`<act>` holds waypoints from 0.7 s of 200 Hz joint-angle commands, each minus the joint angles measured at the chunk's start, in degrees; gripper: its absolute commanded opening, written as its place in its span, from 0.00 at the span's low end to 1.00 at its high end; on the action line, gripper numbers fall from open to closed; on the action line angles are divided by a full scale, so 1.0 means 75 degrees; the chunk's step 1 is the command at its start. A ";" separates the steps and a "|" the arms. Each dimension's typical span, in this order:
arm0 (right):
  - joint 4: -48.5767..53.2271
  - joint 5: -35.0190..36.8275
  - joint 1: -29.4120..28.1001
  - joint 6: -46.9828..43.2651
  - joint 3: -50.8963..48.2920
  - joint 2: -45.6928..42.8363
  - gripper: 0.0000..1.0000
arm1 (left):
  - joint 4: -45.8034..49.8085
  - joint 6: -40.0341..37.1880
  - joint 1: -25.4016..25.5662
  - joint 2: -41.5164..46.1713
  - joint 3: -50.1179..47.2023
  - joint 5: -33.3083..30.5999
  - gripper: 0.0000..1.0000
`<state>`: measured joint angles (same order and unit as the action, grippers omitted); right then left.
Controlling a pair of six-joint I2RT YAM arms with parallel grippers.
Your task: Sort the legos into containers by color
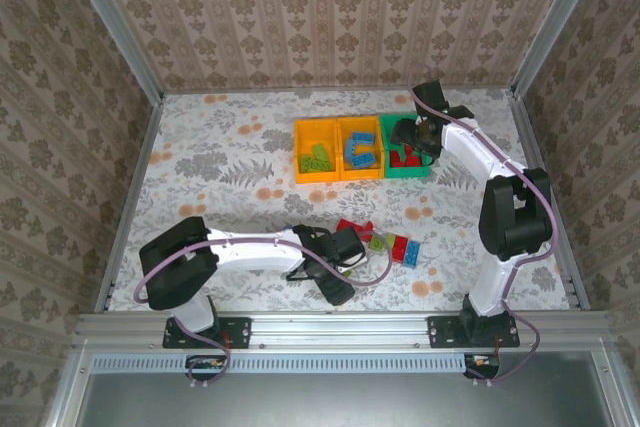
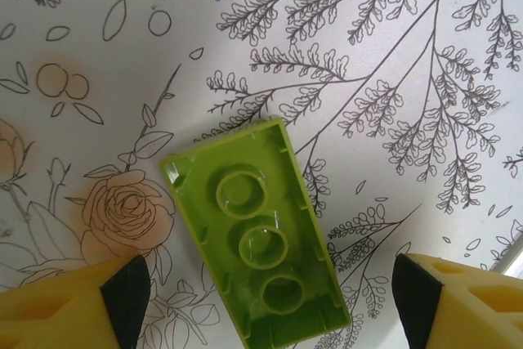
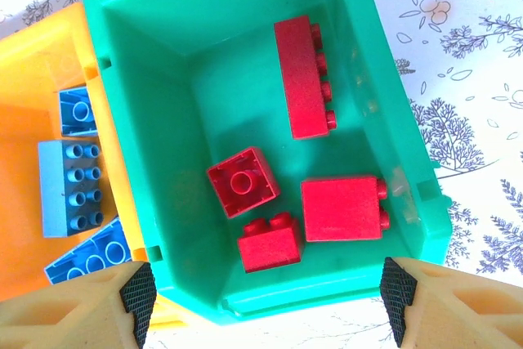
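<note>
A lime green lego lies underside up on the flowered table, between the pads of my left gripper. Its jaws stand open on either side and touch nothing. In the top view the left gripper hovers low beside loose red, green and red-and-blue legos. My right gripper is open and holds nothing above the green container, where several red legos lie. The right gripper is at the back right. Blue legos lie in the neighbouring orange container.
The three containers form a row at the back: an orange one with lime legos, a middle orange one with blue legos, and the green one. Metal frame rails edge the table on the left, right and front.
</note>
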<state>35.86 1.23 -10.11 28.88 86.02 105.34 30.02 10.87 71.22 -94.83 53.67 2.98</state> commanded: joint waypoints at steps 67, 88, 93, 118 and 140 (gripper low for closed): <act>-0.0029 0.0234 0.0000 -0.0121 -0.1145 -0.1175 0.77 | 0.0281 0.0316 -0.0165 -0.0766 0.0373 -0.0650 0.42; -0.0139 0.0286 -0.0011 -0.0058 -0.1762 -0.1609 0.78 | 0.0111 0.0399 -0.0500 -0.0510 0.0423 -0.0708 0.36; -0.0152 0.0298 -0.0012 -0.0033 -0.1921 -0.1713 0.78 | 0.0048 0.0410 -0.0596 -0.0419 0.0424 -0.0695 0.36; -0.0374 0.0262 -0.0121 0.0102 -0.2688 -0.2319 0.78 | -0.0137 0.0316 -0.1151 0.0001 0.0678 -0.0580 0.34; -0.0631 0.0187 -0.0464 -0.0104 -0.3283 -0.2845 0.78 | -0.0231 0.0044 -0.1673 0.0296 0.1164 -0.0560 0.33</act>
<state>33.41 2.31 -10.98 28.82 65.34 88.42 30.39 13.19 61.95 -96.79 57.76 -0.75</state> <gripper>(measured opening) 0.775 0.340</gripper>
